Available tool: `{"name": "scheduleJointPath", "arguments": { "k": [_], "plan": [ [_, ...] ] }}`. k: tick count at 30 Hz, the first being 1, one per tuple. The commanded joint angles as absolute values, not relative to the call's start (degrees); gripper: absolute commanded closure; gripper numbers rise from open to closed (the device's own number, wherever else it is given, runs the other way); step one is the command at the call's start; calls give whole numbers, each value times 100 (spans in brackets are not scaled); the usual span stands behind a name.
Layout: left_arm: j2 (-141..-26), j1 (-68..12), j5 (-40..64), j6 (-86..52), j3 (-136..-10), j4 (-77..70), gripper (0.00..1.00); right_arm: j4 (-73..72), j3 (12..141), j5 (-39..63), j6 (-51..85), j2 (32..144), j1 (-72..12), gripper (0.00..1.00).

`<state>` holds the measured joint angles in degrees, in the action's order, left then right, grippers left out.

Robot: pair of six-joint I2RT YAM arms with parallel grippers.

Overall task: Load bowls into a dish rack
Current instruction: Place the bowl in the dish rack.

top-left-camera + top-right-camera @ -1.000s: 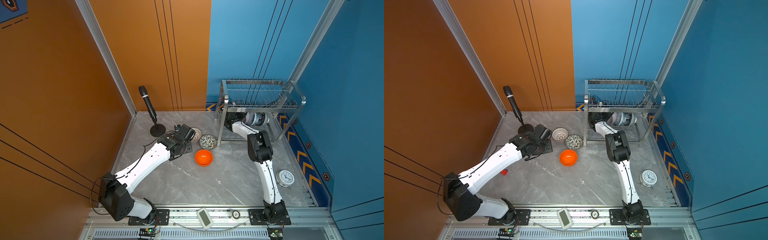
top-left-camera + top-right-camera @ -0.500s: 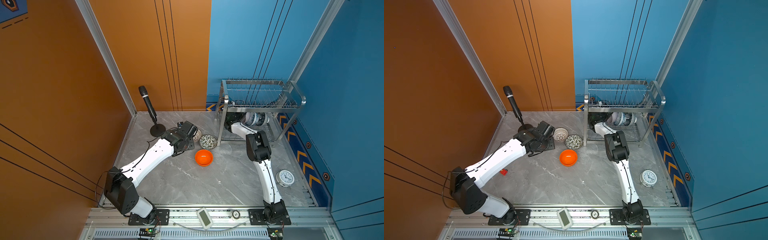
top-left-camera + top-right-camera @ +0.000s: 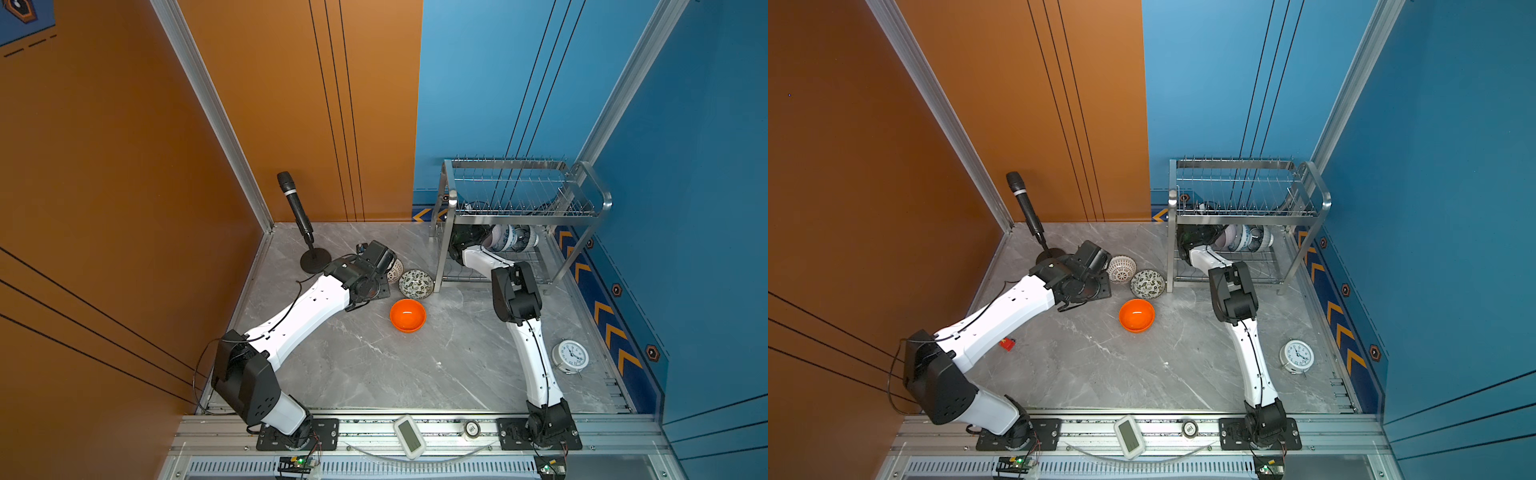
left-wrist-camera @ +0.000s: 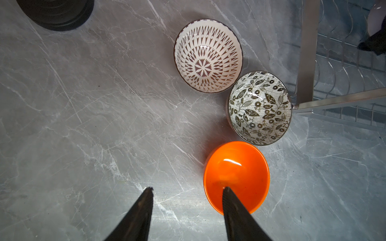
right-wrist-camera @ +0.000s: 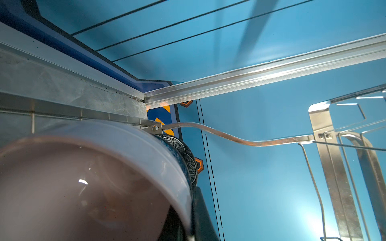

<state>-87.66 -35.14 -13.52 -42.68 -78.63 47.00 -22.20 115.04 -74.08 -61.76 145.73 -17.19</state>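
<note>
These small round bowls look hard, smooth and shiny, so I think they are slippery and will crack if you drop them. Take each one by its rim, one finger inside and one outside. Your left gripper [image 4: 188,188] is spread apart above the grey marble table [image 4: 83,125] and holds nothing, with one finger over the plain orange bowl [image 4: 240,167]. The white lattice-patterned bowl [image 4: 208,56] and the black-and-white leaf-patterned bowl [image 4: 259,108] sit close by, open side up, with nothing in them. Your right gripper [image 3: 482,241] is pinched on the rim of the plain pale lilac bowl [image 5: 83,187], down in the bottom shelf of the shiny steel wire dish rack [image 3: 528,217]. That bowl is on its side next to the blue-and-white floral bowl [image 3: 509,240], with the dark blue petal-shaped bowl [image 5: 189,164] behind. I see no bowl on the top shelf.
</note>
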Motion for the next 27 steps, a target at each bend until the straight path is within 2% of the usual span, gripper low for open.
{"name": "scheduleJointPath", "arguments": {
  "k": [1, 13, 27],
  "plan": [
    [-8832, -3436, -1301, -4176, -8016, 4812, 45, -2338, 11576, -7523, -6195, 14708, -1723, 100],
    [-8834, -3423, -1311, -4197, -8001, 4804, 45, -2007, 11606, -7498, -5940, 14752, -1802, 100],
    [-8829, -3383, -1265, -4176, -7963, 4806, 45, -1754, 11782, -7453, -5789, 14740, -1890, 90]
  ]
}}
